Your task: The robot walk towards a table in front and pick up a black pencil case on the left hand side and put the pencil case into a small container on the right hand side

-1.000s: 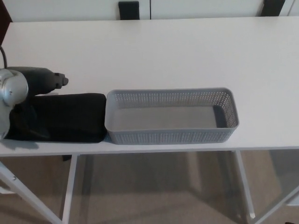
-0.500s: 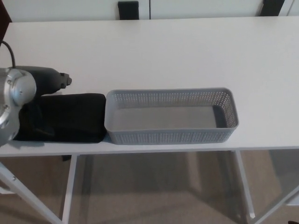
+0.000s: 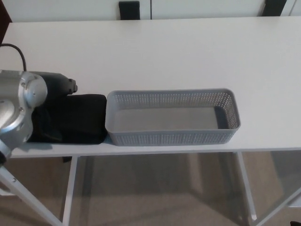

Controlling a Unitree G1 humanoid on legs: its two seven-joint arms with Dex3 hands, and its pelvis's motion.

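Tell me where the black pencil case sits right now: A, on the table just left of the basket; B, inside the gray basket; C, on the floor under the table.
A: the black pencil case lies on the white table, against the left end of the empty gray basket.

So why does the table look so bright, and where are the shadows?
Head view: the white table is evenly lit, so its top looks washed out, with no hard glare. A soft shadow falls under the left arm at the table's front edge, and inside the grey container. The black pencil case shows almost no detail. Everything looks slightly soft.
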